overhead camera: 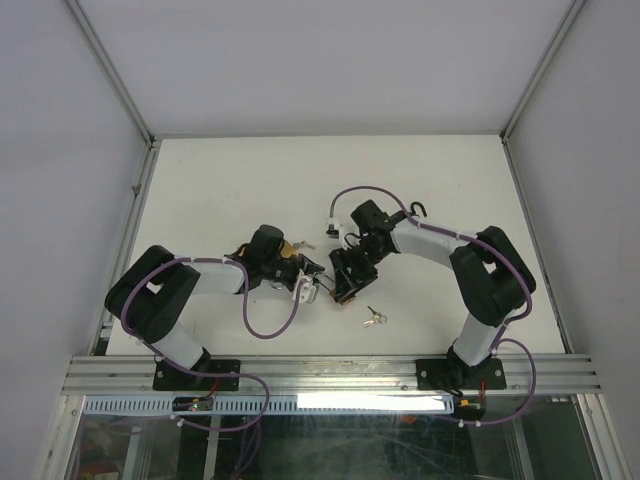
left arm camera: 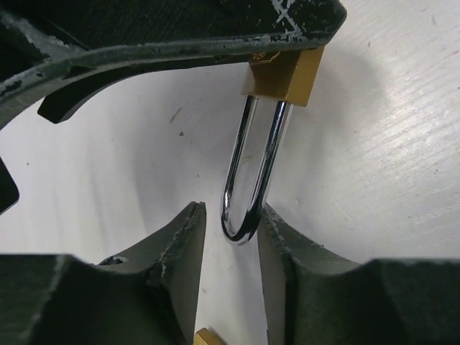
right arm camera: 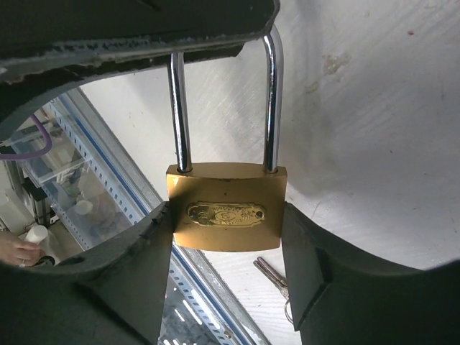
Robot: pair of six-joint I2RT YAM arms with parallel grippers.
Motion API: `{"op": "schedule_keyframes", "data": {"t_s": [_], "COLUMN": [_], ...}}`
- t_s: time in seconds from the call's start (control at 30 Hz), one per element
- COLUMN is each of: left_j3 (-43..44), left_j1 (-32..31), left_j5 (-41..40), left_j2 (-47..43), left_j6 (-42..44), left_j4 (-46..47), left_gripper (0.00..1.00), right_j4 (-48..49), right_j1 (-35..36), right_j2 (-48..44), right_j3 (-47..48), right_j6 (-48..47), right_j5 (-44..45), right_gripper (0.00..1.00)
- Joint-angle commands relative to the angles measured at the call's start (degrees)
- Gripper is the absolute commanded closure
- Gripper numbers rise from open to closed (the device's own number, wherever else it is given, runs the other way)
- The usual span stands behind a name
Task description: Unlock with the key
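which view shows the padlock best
Right wrist: the padlock faces the camera, brass body and shackle both clear. Left wrist shows mostly its shackle and one body corner; top external shows only a small brass speck.

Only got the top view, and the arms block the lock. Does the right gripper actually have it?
Observer: Yes. The right gripper is clamped on the brass body of the padlock, with a finger on each side.
Operator: Shackle open?
Observer: No. Both legs of the shackle sit in the body.
Operator: Left gripper?
Observer: The left gripper straddles the shackle's bend. It is not clamped, and a gap shows on one side.
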Motion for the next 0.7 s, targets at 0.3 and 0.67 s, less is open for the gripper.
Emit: {"op": "schedule_keyframes", "data": {"t_s": [0.3,0.67], "left_j3": [2.7,28.5], "left_j1": [-0.9,-1.8], "left_j5": [-1.8,-12.5], "left_j2": [-6.7,-11.9], "left_j6": [2.6,-28.3], "left_j4": [-8.3,-69.1], "left_gripper": [1.0,1.0], "right_j4": [2.1,-1.3], "right_j1": [-1.4,-11.0], "right_j2": [-3.8,-16.1], "right_j3": [1.9,6.7], "right_j6": [-0.2,1.9], "right_j5": [-5.5,-3.1], "right_gripper": [0.74,0.12]}}
